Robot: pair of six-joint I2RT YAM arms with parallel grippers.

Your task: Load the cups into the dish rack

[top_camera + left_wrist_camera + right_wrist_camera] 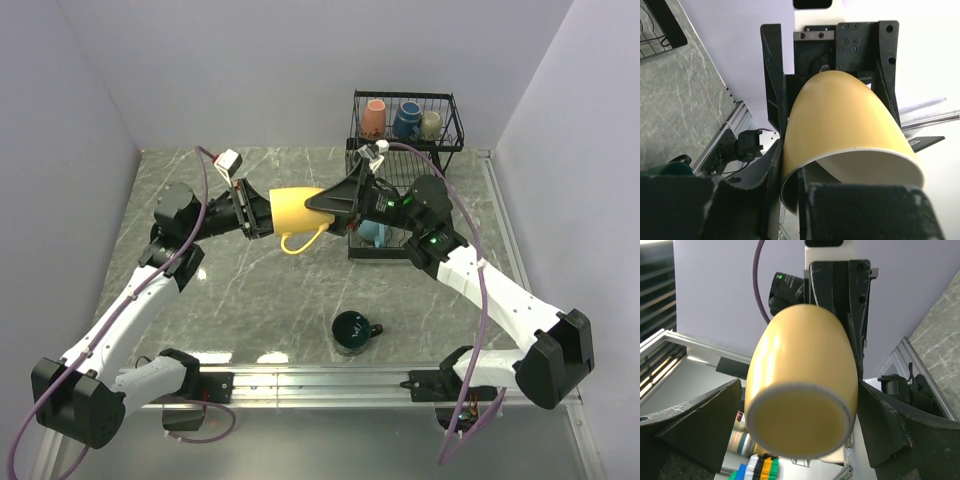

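The yellow mug (295, 208) hangs on its side above the table, handle down. My left gripper (262, 213) is shut on its rim, one finger inside and one outside, as the left wrist view (790, 200) shows on the mug (840, 120). My right gripper (325, 205) is open, and its fingers (700, 425) straddle the mug's base (800, 405) with a narrow gap. The black wire dish rack (452, 128) stands at the back right. Its upper basket holds the orange-pink (374, 117), navy (407, 120) and olive-grey (431, 124) mugs. The light blue mug (372, 233) lies in the lower tray.
The dark teal mug (352, 330) stands upright on the marble table near the front rail, handle to the right; it also shows in the left wrist view (670, 167). Grey walls close in the table on three sides.
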